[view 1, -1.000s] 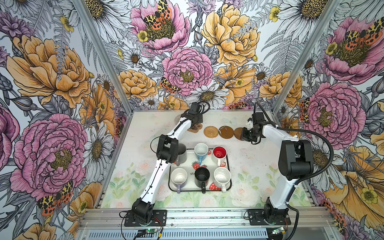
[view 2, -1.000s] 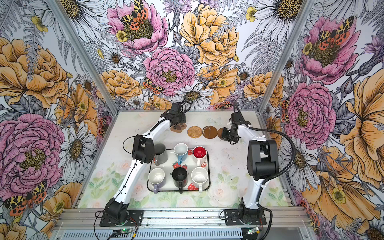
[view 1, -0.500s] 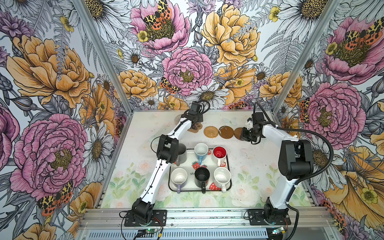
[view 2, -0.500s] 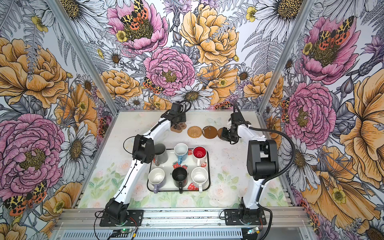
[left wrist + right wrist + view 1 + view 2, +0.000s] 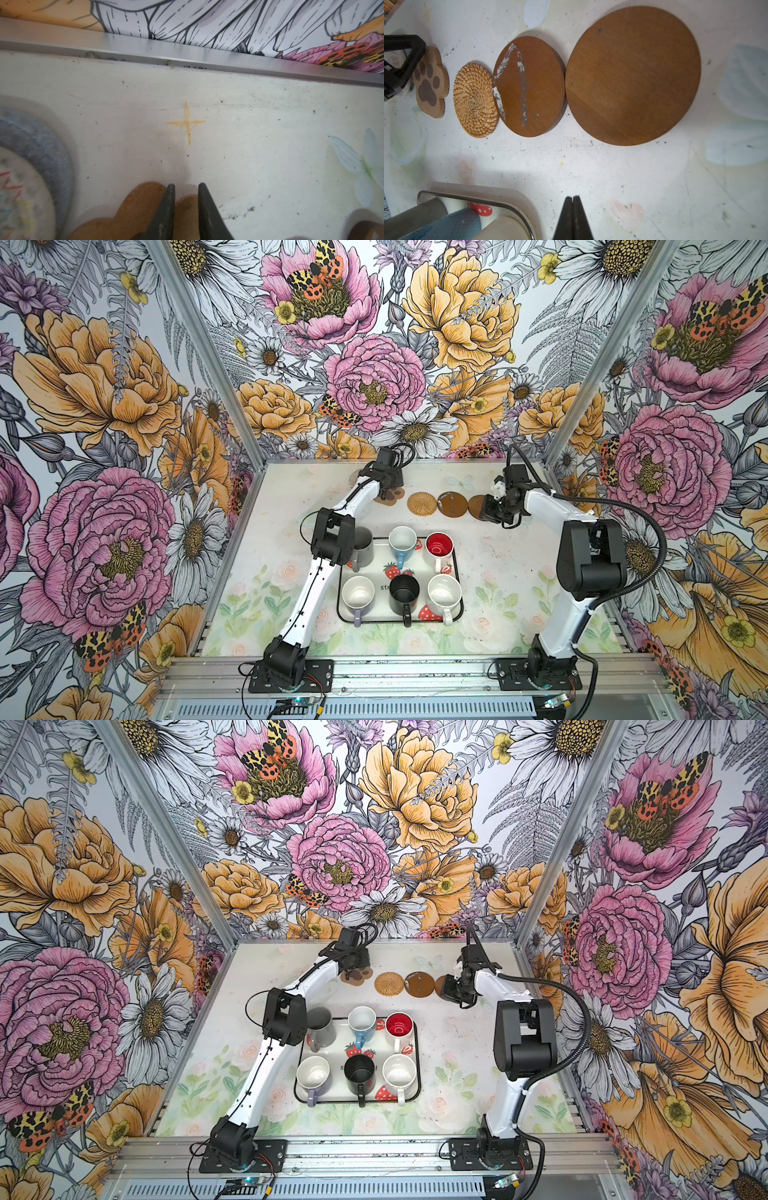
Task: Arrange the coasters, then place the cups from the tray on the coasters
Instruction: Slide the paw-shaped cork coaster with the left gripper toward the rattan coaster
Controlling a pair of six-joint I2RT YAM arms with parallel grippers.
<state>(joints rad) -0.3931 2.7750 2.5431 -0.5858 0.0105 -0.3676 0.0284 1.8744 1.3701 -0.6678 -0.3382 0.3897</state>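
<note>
still, left end effector (image 5: 185, 188) over paw coaster (image 5: 135, 207)

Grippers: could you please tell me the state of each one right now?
Left gripper: jaws narrowly apart at the tan paw-shaped coaster; grip cannot be told.
Right gripper: shut, holding nothing.

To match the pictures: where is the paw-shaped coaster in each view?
Both top views: paw-shaped coaster left of the rattan coaster, partly under the left gripper.
Left wrist: paw-shaped coaster beneath the fingertips, beside the grey-white coaster.
Right wrist: paw-shaped coaster next to the rattan coaster.
Shared landmark: the left gripper.
</note>
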